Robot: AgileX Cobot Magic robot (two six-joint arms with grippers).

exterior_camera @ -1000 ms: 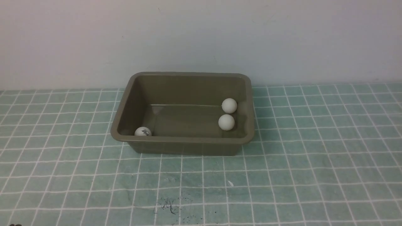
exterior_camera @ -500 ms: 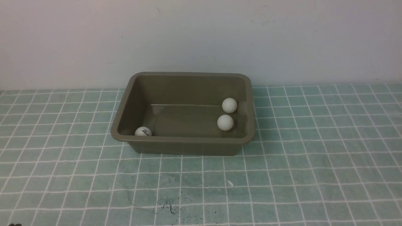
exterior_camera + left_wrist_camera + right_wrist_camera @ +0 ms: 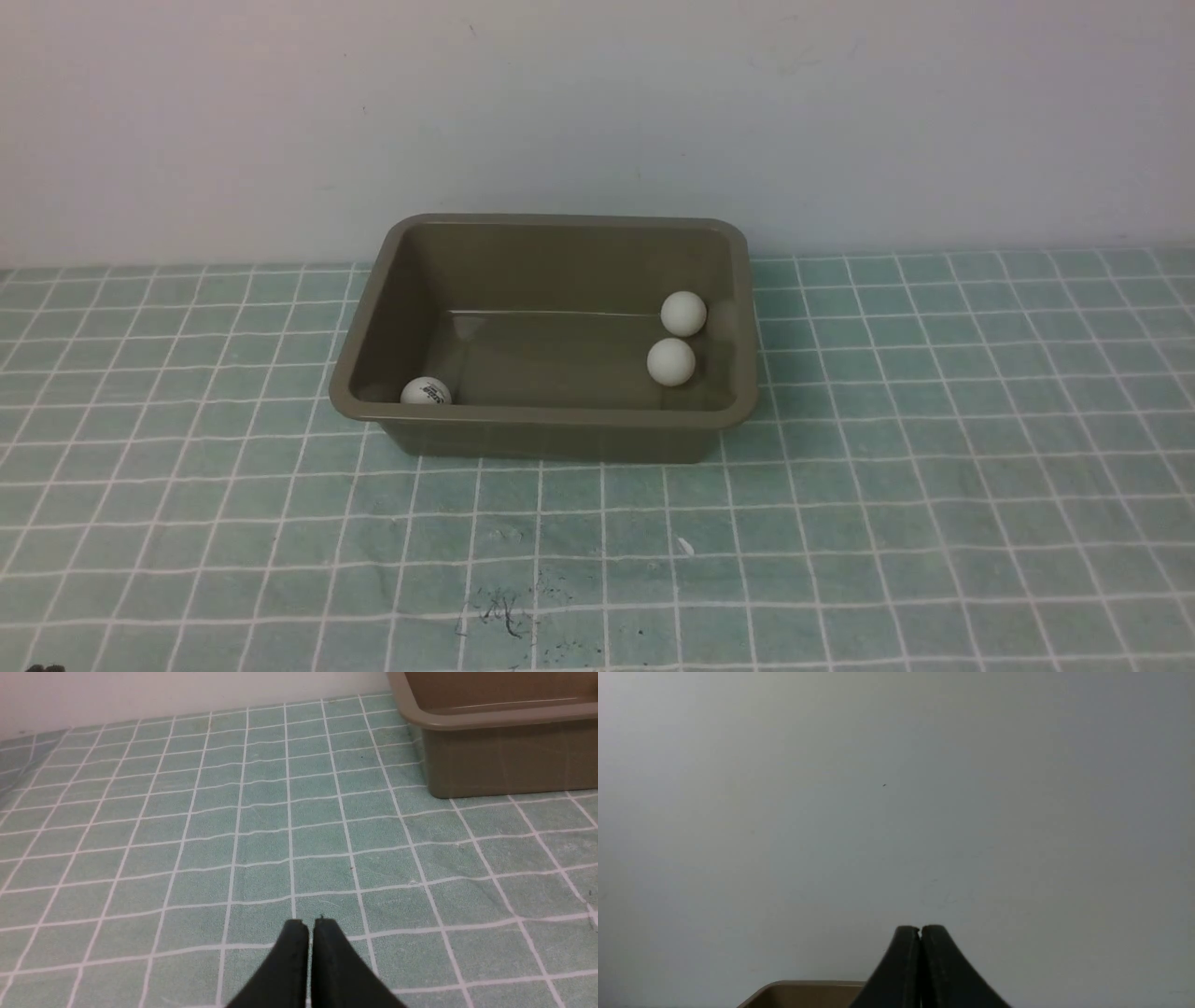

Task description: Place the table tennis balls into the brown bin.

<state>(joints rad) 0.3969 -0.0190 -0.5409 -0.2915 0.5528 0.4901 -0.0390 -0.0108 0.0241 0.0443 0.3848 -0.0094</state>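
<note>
Green checked cloth (image 3: 840,523) covers your table; all three table tennis balls (image 3: 671,362) lie inside the brown bin (image 3: 551,429). Left fingers (image 3: 294,956) and right fingers (image 3: 903,966) are pressed together, empty.

Green cloth (image 3: 934,448) with white grid lines, dark scuff marks (image 3: 504,616) (near front edge), plain pale wall (image 3: 597,112) behind

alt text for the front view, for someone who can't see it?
An olive-brown bin sits on a green grid-patterned cloth against a pale wall, holding three white table tennis balls: one with dark lettering in the near left corner and two plain ones close together by the right wall. No arm or gripper shows.
</note>
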